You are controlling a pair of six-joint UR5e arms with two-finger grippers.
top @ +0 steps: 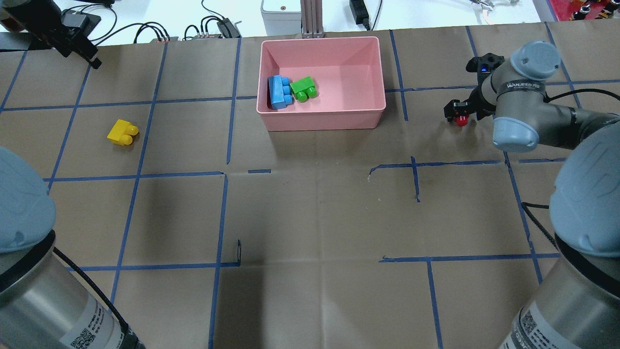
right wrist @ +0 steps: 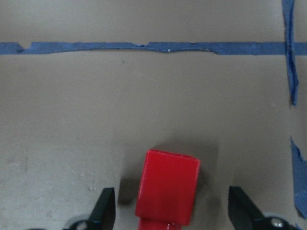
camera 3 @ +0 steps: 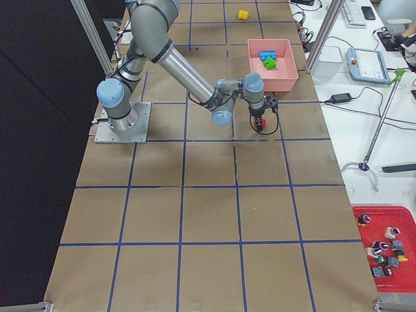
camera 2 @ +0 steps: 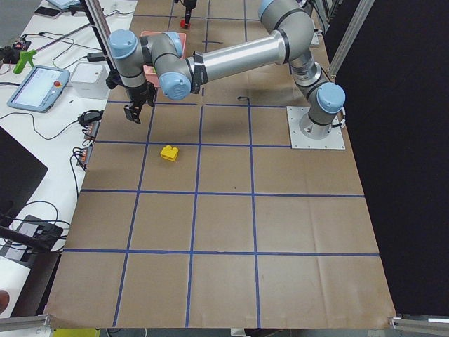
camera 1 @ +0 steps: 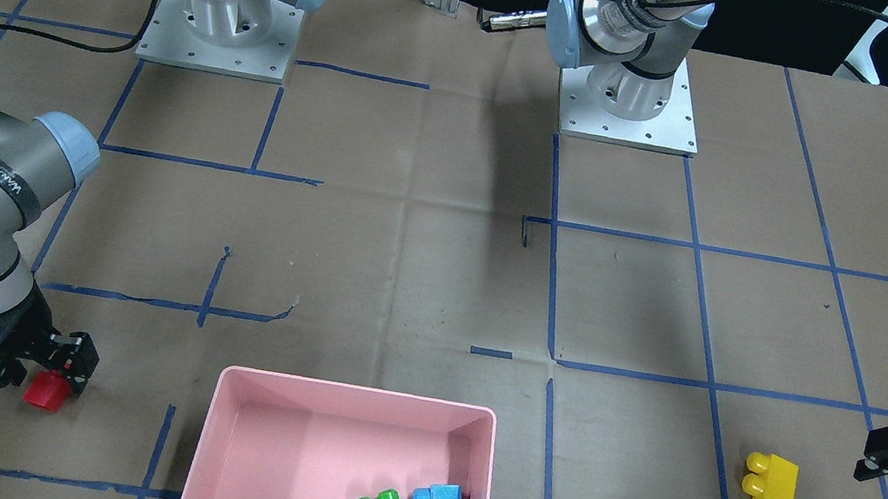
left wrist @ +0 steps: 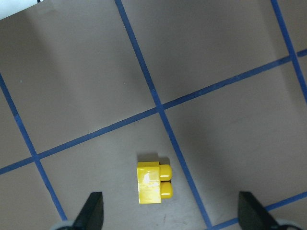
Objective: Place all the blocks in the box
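Shallow pink plastic rectangular tray sits at the far middle of the brown paper-covered table with blue tape grid. Inside it, in the corner towards the robot's left, lie the light blue three-stud plastic brick and the green two-stud plastic brick. They are side by side and probably touching, but the overhead view is too small to be sure.

The small red one-stud plastic brick is outside the tray, well to the robot's right. The right gripper is low over it with the jaws wide apart. The brick lies between the fingers with a gap on both sides, so it is not gripped, and it looks to rest on the paper.

The yellow two-stud plastic brick lies on its side on the table, well to the left of the tray and beside a tape line. The left gripper hangs above the table near the far left edge, apart from the yellow brick, with its jaws spread wide and nothing held.
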